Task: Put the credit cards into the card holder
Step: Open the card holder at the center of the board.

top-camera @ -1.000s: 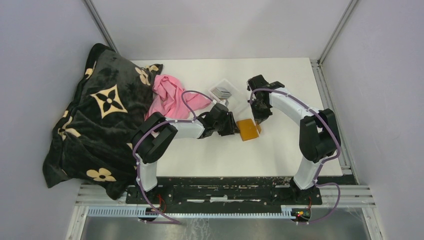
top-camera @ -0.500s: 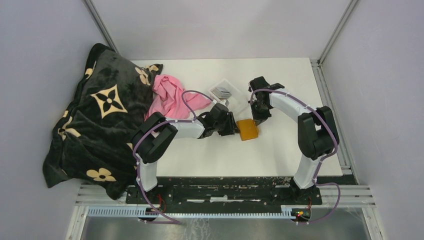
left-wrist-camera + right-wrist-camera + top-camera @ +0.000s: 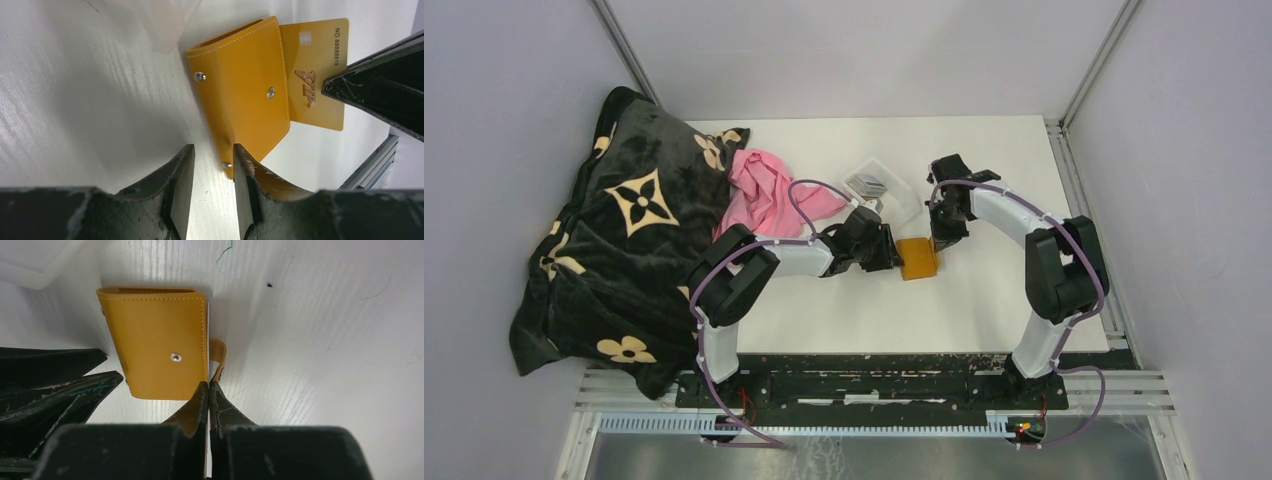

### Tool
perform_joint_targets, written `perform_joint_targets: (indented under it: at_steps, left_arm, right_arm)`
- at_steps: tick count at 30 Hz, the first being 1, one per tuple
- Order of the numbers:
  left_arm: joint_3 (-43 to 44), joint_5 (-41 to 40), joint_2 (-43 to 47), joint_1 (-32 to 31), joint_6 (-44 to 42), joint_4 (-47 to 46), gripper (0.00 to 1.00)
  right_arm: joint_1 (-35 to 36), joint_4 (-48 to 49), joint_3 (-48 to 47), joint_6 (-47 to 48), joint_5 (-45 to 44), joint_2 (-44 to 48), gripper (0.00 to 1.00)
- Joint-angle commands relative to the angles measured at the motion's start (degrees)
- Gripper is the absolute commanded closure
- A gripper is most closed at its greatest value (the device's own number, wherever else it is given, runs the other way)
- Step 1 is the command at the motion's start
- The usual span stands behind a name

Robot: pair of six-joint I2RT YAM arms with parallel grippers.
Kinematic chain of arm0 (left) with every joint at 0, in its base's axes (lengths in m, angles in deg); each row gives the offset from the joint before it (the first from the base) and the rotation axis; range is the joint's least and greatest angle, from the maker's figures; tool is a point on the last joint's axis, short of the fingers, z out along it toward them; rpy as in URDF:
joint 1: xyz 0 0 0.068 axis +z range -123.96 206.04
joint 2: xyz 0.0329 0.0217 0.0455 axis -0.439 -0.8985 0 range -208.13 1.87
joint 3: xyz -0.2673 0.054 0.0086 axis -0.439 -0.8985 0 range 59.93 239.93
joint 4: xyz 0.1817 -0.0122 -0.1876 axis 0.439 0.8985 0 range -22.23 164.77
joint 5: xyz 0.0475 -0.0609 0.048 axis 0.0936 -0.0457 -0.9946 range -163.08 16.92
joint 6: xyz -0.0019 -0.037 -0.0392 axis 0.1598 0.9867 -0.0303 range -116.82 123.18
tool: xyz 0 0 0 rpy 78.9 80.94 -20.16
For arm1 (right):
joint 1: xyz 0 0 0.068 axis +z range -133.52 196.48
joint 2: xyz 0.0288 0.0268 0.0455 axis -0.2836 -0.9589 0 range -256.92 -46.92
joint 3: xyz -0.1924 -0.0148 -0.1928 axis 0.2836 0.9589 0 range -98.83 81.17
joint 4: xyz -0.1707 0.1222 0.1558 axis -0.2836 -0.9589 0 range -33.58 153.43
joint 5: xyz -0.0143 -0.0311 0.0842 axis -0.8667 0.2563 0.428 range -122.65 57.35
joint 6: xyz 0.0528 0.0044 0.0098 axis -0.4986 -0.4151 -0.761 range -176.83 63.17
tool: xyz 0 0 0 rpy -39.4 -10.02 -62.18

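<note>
Pinching card (image 3: 320,55) beside card holder (image 3: 240,90), right gripper (image 3: 208,386)

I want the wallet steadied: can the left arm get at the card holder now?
Probably yes: the left gripper stands open at the card holder's corner, nothing between; the right gripper pinches a yellow card opposite.

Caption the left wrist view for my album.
A gold card poking out of the orange wallet, pinched by the right tool.
</note>
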Motion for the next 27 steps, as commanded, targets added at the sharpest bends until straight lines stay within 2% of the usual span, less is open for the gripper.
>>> perform_joint_targets:
  at_steps: [1, 15, 27]
  left_arm:
    - [-1.3, -1.7, -1.8, -0.2, -3.4, 4.9, 0.58]
    - [-4.1, -3.8, 0.4, -0.1, -2.8, 5.5, 0.58]
    - [-7.7, -5.6, 3.5, 0.3, -0.9, 3.6, 0.6]
  right_arm:
    - [0.0, 2.3, 1.7, -1.8, 2.4, 2.5, 0.99]
    - [0.0, 1.5, 1.3, -2.0, 2.0, 5.2, 0.99]
    - [0.0, 2.8, 1.5, -3.6, 5.2, 5.6, 0.99]
